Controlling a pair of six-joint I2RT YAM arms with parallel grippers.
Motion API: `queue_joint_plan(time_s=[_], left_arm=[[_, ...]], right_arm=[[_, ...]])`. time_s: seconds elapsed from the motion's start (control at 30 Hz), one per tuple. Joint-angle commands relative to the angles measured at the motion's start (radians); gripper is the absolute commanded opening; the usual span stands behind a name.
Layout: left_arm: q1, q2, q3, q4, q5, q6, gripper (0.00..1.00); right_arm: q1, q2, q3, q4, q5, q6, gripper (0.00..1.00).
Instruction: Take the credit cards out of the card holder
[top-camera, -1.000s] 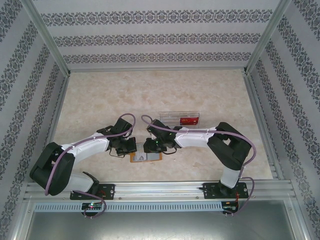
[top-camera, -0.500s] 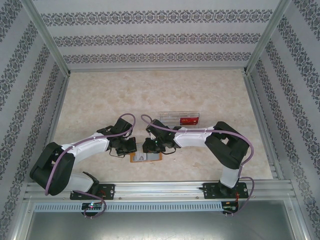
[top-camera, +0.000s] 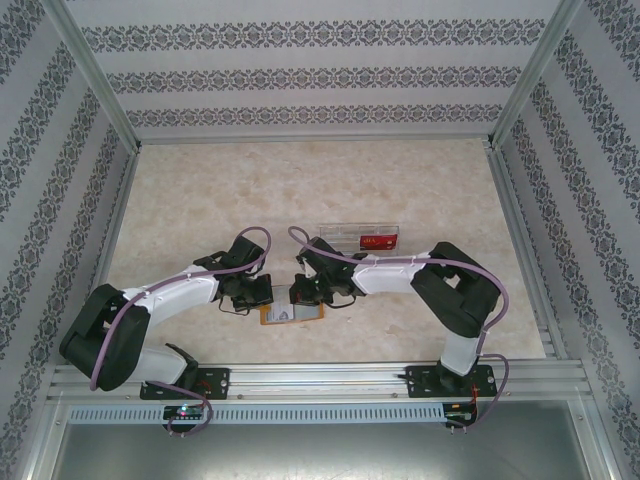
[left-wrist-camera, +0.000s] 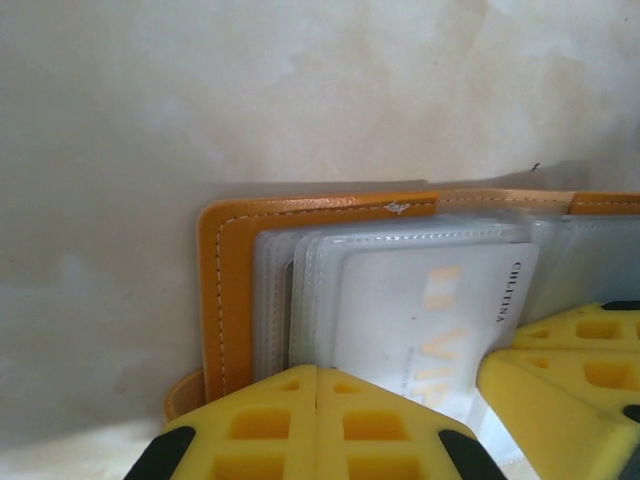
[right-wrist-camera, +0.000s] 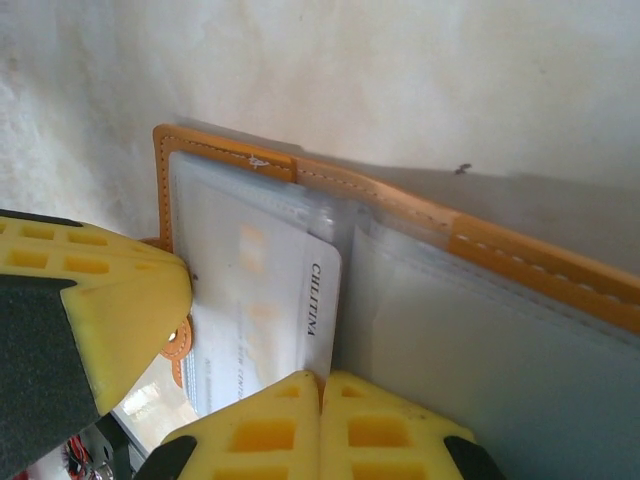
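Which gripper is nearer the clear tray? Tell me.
Right. The right gripper sits just near-left of the clear tray; the left gripper is farther left, at the left end of the card holder.

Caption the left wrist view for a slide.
Shut left claw at the open orange card holder, pale card among its clear sleeves.

1. "CHLITINA" runs in small dark capitals along one edge of the pale credit card (left-wrist-camera: 420, 300) (right-wrist-camera: 262, 300) inside the card holder (left-wrist-camera: 222, 290).
2. Larger pale orange letters on that card are too faint to read.
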Motion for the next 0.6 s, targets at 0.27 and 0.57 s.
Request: queue_joint_plan(time_s=[0.27, 0.57], left_arm=[[0.008, 0.032, -0.005, -0.052, -0.045, -0.002, 0.00], [0.008, 0.016, 0.002, -0.049, -0.033, 0.008, 0.00]], right_arm=[[-0.042, -0.083, -0.082, -0.029, 0.014, -0.020, 0.00], [-0.112, -0.195, -0.168, -0.071, -0.003, -0.087, 0.00]])
